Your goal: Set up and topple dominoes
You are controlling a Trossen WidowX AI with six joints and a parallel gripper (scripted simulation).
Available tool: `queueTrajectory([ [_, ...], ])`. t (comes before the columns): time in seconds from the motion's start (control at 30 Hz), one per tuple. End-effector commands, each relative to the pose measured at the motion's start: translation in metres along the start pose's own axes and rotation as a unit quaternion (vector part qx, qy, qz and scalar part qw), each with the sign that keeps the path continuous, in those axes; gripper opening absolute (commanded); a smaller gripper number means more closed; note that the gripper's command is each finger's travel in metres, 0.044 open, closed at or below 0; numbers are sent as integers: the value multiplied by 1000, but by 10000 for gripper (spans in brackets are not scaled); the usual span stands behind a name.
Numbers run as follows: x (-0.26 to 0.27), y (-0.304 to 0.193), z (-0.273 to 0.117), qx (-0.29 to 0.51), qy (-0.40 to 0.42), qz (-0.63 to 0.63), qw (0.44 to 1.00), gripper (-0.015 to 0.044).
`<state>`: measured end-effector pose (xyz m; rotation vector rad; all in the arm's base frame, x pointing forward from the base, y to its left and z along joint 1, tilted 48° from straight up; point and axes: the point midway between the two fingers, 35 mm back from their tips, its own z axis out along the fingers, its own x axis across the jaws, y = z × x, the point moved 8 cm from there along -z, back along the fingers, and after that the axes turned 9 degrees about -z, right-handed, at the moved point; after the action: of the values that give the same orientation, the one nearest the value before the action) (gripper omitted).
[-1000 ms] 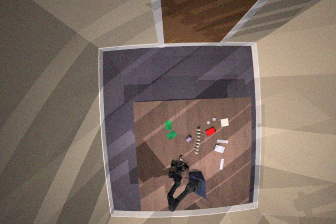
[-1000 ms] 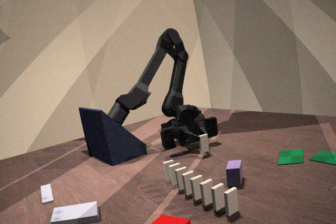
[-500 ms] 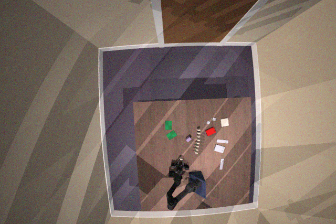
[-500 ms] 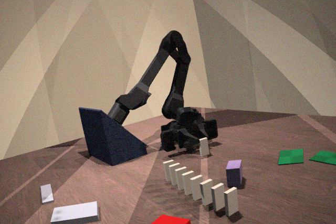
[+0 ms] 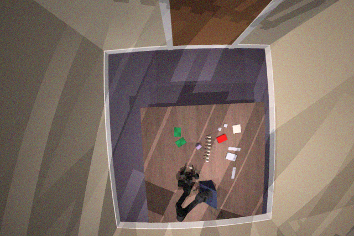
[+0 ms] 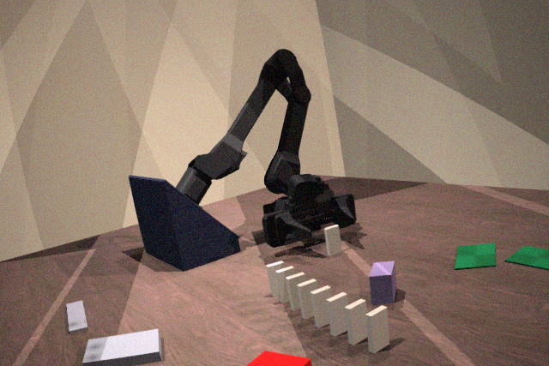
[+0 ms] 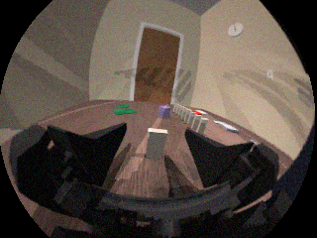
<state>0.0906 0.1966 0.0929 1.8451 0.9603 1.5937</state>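
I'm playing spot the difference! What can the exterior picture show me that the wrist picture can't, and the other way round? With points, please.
Only the exterior view: the dark blue wedge base (image 5: 212,197) (image 6: 165,229) and the arm's bent elbow (image 5: 180,216) (image 6: 283,61).

Only the wrist view: the brown door (image 5: 207,27) (image 7: 158,64) and a round wall clock (image 7: 236,30).

Both: the open gripper (image 5: 189,167) (image 6: 316,231) (image 7: 157,129), the lone standing domino (image 5: 190,167) (image 6: 333,240) (image 7: 157,144), the domino row (image 5: 208,148) (image 6: 321,306) (image 7: 190,117) and the purple block (image 5: 198,146) (image 6: 382,284) (image 7: 164,112).

Block (image 5: 198,146) (image 6: 383,283) (image 7: 164,111) beside domino row (image 5: 208,148) (image 6: 321,301) (image 7: 190,117)
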Motion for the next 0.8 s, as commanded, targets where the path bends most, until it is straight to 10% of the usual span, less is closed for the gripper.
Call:
queueTrajectory([
  [0.0,-1,15,0,0,-1,-1,1000,440],
  [0.77,16,76,74,123,-95,-99,983,440],
])
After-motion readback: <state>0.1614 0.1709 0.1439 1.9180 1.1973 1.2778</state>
